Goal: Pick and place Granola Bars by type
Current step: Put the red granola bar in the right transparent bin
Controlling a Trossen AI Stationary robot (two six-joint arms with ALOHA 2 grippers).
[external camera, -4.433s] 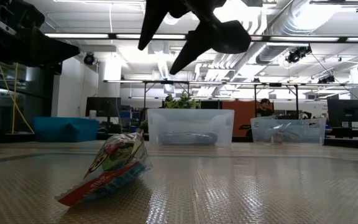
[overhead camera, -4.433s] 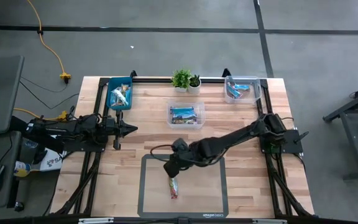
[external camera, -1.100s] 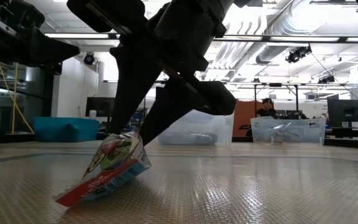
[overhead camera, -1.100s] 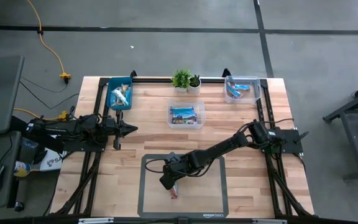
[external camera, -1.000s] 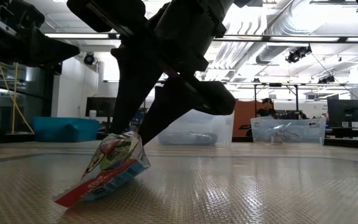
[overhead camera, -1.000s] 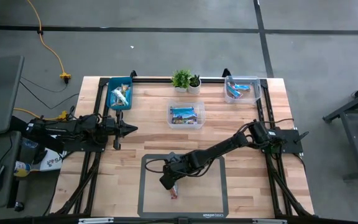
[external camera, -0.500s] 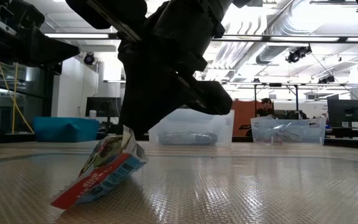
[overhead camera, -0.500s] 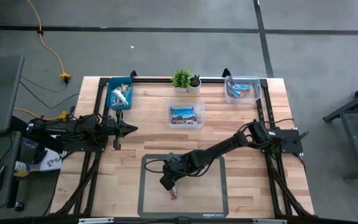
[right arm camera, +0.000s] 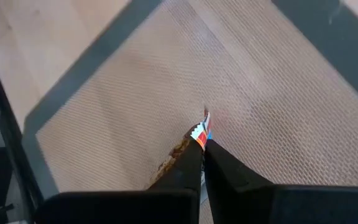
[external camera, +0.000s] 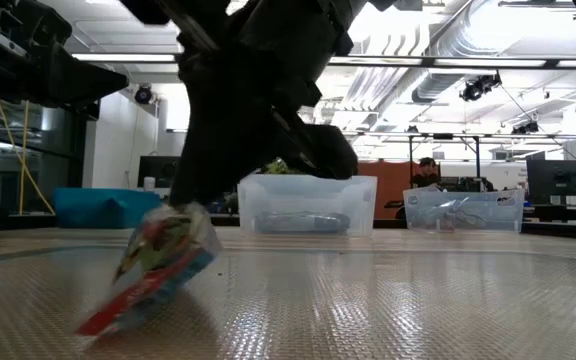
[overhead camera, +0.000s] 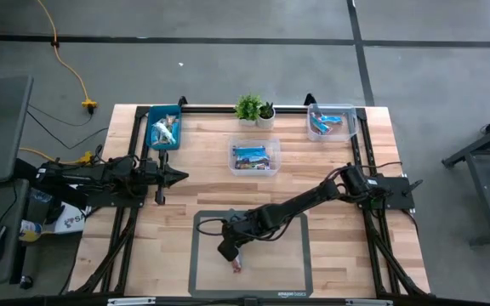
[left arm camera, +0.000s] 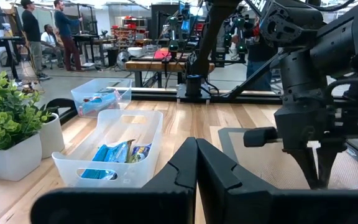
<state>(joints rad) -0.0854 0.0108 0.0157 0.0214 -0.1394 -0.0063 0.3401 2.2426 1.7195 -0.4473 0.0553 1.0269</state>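
Granola bar point(external camera: 153, 265), red and green in its wrapper, hangs tilted over the grey mat point(overhead camera: 292, 272), one end pinched in the closed right gripper point(overhead camera: 231, 252), the other slanting down toward the mat. Around it the mat lies bare, and the clear middle bin point(overhead camera: 255, 158), blue bin point(overhead camera: 164, 127), far-right clear bin point(overhead camera: 329, 121) and plants point(overhead camera: 254, 110) stand well apart. Left gripper point(overhead camera: 178, 176) waits shut and empty near the table's left side.

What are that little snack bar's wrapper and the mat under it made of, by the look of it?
The granola bar in the right pincer seems wrapped in thin glossy foil or plastic film: it crinkles, shines and carries bright print. The mat looks like a woven, slightly shiny sheet, perhaps coated fabric or silicone, judging by its fine grid texture.
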